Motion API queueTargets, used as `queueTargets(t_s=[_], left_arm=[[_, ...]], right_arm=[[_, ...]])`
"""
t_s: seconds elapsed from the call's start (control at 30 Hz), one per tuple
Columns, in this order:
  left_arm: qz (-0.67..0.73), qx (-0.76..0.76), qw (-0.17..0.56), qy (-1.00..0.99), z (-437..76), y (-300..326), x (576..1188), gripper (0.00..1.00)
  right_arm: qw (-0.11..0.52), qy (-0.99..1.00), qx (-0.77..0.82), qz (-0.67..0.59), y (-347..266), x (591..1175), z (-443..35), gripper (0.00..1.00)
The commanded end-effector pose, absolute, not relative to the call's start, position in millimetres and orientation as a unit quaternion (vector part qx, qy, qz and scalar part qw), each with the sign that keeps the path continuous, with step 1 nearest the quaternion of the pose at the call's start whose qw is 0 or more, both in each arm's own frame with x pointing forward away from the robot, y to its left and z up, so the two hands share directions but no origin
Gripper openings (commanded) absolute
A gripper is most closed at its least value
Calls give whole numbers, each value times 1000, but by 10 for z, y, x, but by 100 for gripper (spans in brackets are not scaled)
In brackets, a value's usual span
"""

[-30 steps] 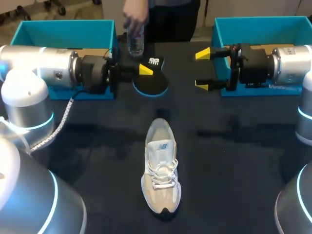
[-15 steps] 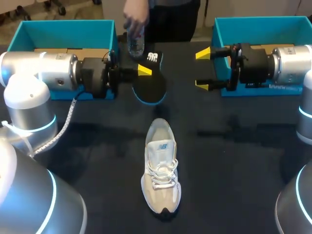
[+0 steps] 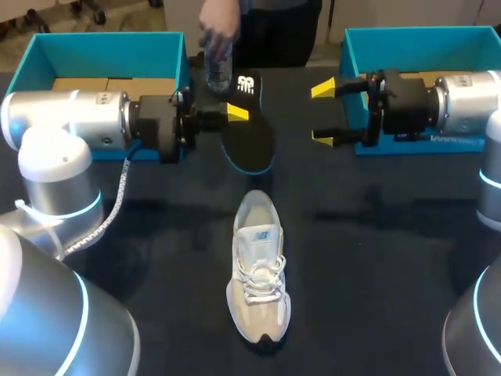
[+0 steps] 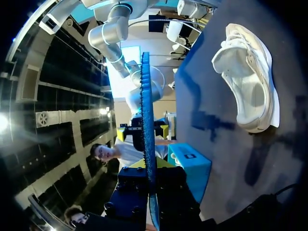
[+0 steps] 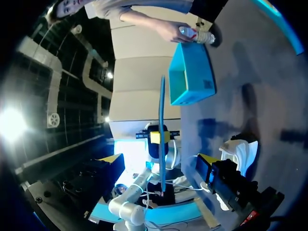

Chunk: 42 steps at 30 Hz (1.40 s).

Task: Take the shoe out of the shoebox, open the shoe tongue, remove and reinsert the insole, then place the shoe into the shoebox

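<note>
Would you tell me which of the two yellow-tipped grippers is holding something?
The left gripper, shut on the flat black insole with a blue edge; the right gripper stands open and empty.

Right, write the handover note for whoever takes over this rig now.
Left gripper: shut on the black insole, held roughly level over the table, beyond the shoe's heel.
Right gripper: open, empty, in front of the right shoebox.
Shoe: upright mid-table, toe toward the robot. Left shoebox at the far left.
Done: shoe out of the box, insole out. Tongue state: cannot tell.
Left: reinsert the insole, put the shoe into a shoebox.
Note: a person's hand holds a bottle at the far edge, close to the insole.
</note>
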<state>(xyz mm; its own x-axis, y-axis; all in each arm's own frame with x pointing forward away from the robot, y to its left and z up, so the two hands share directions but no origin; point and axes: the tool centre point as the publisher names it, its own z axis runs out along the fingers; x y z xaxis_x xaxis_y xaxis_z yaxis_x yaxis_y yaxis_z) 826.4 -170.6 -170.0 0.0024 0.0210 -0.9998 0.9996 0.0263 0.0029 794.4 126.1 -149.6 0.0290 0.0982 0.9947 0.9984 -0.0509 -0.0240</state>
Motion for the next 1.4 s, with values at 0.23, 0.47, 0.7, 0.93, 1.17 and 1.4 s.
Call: queueTargets(t_s=[0.23, 0.47, 0.7, 0.93, 1.17, 1.4], left_arm=[[-484, 510, 511, 495, -1756, -1907, 8390, 0], [-478, 514, 518, 489, -1764, -1986, 8419, 0], [-476, 513, 520, 490, -1782, -2044, 8441, 0], [-478, 509, 521, 491, -1743, -2075, 8461, 0], [-476, 510, 525, 487, -1705, -2099, 8466, 0], [-474, 512, 526, 485, -1686, -2105, 8466, 0]], right_arm=[[469, -530, -527, -471, 1569, 7850, -1515, 100], [470, -542, -512, -471, 1736, 7824, -1513, 98], [467, -557, -499, -472, 1855, 7830, -1498, 67], [481, -557, -491, -466, 1904, 7879, -1573, 54], [484, -560, -488, -463, 1942, 7905, -1581, 44], [486, -558, -485, -466, 1924, 7898, -1612, 37]])
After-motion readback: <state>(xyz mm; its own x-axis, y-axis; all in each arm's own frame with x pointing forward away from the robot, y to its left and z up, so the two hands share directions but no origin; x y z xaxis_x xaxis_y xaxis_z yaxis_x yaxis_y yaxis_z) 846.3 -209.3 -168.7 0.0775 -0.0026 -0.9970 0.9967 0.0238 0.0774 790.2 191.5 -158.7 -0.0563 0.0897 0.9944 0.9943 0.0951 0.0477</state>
